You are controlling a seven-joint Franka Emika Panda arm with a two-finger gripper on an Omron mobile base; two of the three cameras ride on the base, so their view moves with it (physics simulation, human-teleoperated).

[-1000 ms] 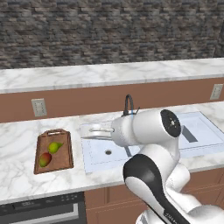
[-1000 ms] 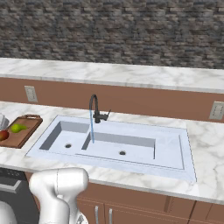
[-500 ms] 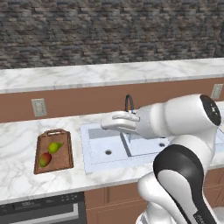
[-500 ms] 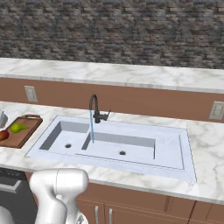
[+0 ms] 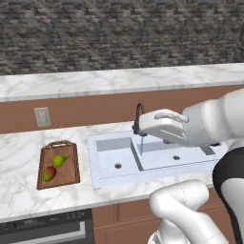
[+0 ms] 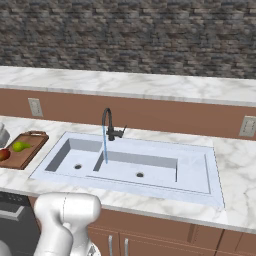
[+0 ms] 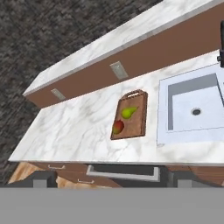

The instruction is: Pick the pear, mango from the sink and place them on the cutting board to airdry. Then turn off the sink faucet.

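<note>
The brown rectangular wooden cutting board [image 5: 59, 165] carries the small yellow-green pear [image 5: 59, 160] and, beside it, the red-orange mango [image 5: 49, 174] shading to green. Right of the board, the wide white double-basin sink [image 6: 131, 165] sits in the white grey-veined marble counter [image 7: 78, 127]. At the sink's rear rim rises a slim black gooseneck faucet [image 6: 108, 125], a thin blue stream below its spout. Behind, a dark grey stone wall [image 6: 130, 35].

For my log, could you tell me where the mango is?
The mango lies on the cutting board, beside the pear, left of the sink.
</note>
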